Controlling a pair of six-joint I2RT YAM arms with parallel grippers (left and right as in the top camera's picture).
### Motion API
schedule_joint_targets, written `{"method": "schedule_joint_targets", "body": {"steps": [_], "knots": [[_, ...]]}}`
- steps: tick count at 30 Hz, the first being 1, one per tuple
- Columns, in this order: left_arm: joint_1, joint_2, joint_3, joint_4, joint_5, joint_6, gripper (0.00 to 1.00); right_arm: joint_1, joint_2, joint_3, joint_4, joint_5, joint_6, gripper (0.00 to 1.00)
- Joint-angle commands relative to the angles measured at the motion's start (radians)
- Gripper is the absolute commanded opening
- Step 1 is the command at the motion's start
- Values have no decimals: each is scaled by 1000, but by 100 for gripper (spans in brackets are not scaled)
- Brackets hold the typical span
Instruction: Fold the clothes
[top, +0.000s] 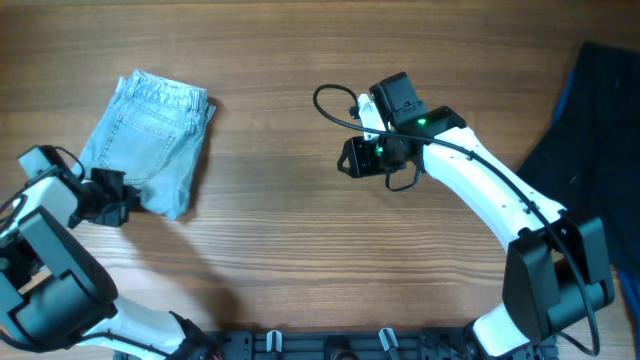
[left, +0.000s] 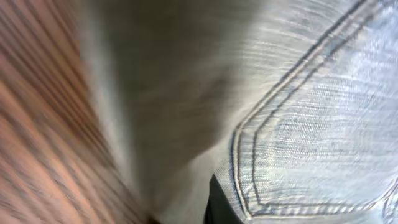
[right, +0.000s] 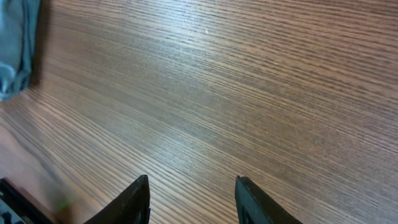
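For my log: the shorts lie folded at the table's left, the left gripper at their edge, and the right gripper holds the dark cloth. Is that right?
No. The right gripper holds nothing: the right wrist view shows it open over the table, and overhead the dark cloth lies apart at the right edge. The shorts and left gripper are as you say.

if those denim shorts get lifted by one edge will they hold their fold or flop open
Probably flop: the denim shorts lie in soft, loosely stacked layers, so lifted by one edge they'd likely hang open. Pushed, they'd more likely bunch than slide, since the weave looks coarse against the wood table. The stitched pocket seam may be slightly firmer.
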Motion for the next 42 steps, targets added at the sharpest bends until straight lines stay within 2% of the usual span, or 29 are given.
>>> {"method": "schedule_joint_targets", "body": {"steps": [1,4,8,17,19,20,21,22,23,25,28,30,33,37,38,39,42], "knots": [[-135,14,-99,66,39,-176,4,-3,-10,13,4,-9,8,45],[-211,14,-138,253,32,-360,4,-3,-10,13,4,-9,8,45],[-253,14,-139,445,-16,-475,4,-3,-10,13,4,-9,5,45],[-223,14,-139,749,-27,-488,5,-3,-10,13,-9,-9,0,45],[-223,14,-139,751,-4,-487,9,-3,-10,13,-10,-9,0,45],[-224,14,-139,743,25,-486,23,-3,-10,13,-10,-9,0,47],[-224,14,-139,719,67,-460,45,-3,-10,13,-13,-9,0,50],[-222,14,-139,684,80,-436,60,-3,-10,13,-16,-9,0,52],[-220,14,-139,638,89,-409,67,-3,-10,13,-21,-9,0,54],[-212,14,-139,543,92,-317,66,-3,-10,13,-31,-9,-3,56],[-193,13,-139,381,91,-84,61,-3,-10,13,-48,-9,-3,57],[-181,-5,-138,298,97,29,57,-3,-10,13,-49,-9,-3,57],[-193,-108,-119,161,98,239,49,-3,-10,13,-36,-8,-3,57],[-252,-288,-41,6,13,411,40,-3,-10,13,-5,-9,-2,50],[-280,-337,-10,-39,-17,456,40,-4,-13,13,8,-8,-3,49],[-321,-386,31,-95,-59,517,43,-11,-25,14,29,-8,-1,48],[-454,-483,124,-199,-163,594,52,-51,-93,39,68,-8,8,52]]}}
